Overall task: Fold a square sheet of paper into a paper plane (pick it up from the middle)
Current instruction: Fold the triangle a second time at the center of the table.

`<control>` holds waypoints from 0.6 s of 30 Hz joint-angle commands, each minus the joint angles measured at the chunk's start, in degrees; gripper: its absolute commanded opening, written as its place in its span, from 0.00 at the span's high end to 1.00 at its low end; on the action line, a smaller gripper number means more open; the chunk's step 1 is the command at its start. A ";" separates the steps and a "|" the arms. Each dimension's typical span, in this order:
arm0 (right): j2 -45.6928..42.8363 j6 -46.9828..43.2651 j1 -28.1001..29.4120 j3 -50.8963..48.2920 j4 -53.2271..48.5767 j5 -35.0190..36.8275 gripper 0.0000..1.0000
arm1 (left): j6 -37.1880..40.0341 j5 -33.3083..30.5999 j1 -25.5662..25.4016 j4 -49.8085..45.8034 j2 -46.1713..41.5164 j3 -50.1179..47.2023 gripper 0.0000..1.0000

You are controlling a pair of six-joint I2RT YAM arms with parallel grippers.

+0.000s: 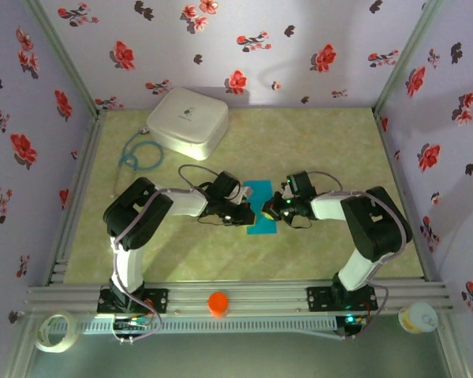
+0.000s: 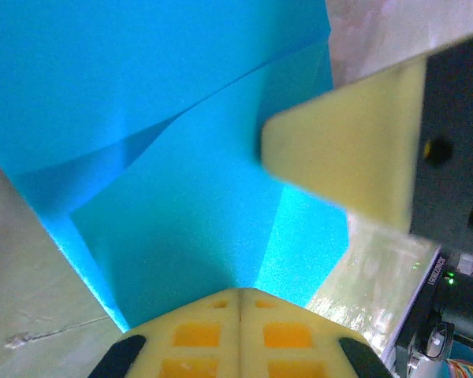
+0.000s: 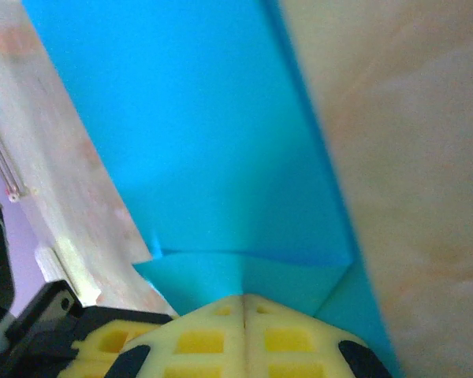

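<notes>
Top external view: the turquoise sheet of paper [image 1: 262, 211] lies partly folded on the table [image 1: 323, 150], about midway between the two arms and well apart from the white rounded box [image 1: 188, 118] at the far left. The left arm [image 1: 142, 209] and right arm [image 1: 374, 220] bend inward, so the left jaws and right jaws meet the sheet from opposite sides. Left wrist view: the left jaws are clenched, tips together at the near edge of the paper [image 2: 181, 205], where slanting creases converge; whether any paper is pinched cannot be told. A pale finger [image 2: 339, 165] of the other arm rests over the sheet. Right wrist view: the right jaws are likewise clenched, tips against the folded paper [image 3: 221, 142], with bare table [image 3: 410, 157] alongside.
</notes>
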 commanded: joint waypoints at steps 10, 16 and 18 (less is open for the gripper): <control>-2.66 -3.50 -6.38 2.52 -6.07 5.98 1.00 | 0.57 -3.25 -0.10 -8.79 2.99 -1.11 1.00; -6.19 -4.10 -3.17 2.52 -6.07 3.13 1.00 | 0.75 -3.31 -0.05 -8.87 2.68 -0.85 1.00; -5.31 -3.74 -0.88 2.89 -5.50 2.55 1.00 | 0.74 -3.28 -0.05 -8.62 2.62 -0.94 1.00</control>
